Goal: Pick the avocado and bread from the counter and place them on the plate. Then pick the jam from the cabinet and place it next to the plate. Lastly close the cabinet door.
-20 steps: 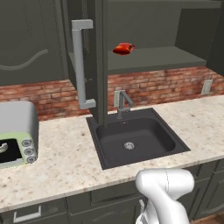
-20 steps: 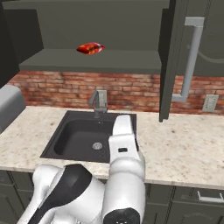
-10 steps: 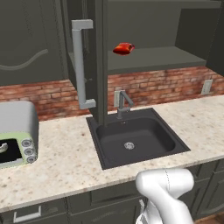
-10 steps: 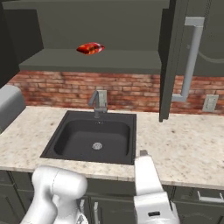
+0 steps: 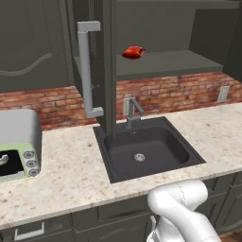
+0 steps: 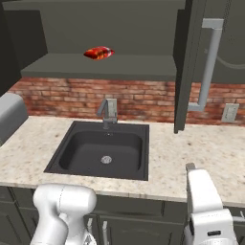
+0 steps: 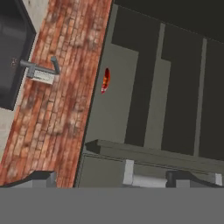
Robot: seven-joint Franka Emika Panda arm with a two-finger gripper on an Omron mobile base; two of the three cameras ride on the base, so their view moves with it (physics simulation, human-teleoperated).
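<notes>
The red jam [image 5: 133,52] [image 6: 99,52] lies on the shelf of the open cabinet [image 5: 165,64] [image 6: 105,67], above the sink. In the rolled hand view the jam [image 7: 105,80] is a thin red sliver on the shelf, far ahead of my gripper [image 7: 111,178]. Its dark fingertips [image 7: 43,177] stand wide apart, open, with nothing between them. The cabinet door [image 5: 108,66] [image 6: 188,62] stands open, edge-on, with its grey bar handle [image 5: 86,66] [image 6: 209,67]. My white arm [image 6: 205,206] is low in front of the counter [image 5: 71,175]. The avocado, bread and plate are out of view.
A dark sink [image 5: 146,151] [image 6: 103,153] with a faucet [image 5: 131,111] [image 6: 109,112] is set into the counter below the cabinet. A toaster oven [image 5: 16,142] stands at the left. A wall outlet [image 5: 223,93] sits on the brick backsplash.
In the right base view my forearm has swung from over the sink's front edge down and to the right, in front of the counter. The jam and door have not moved.
</notes>
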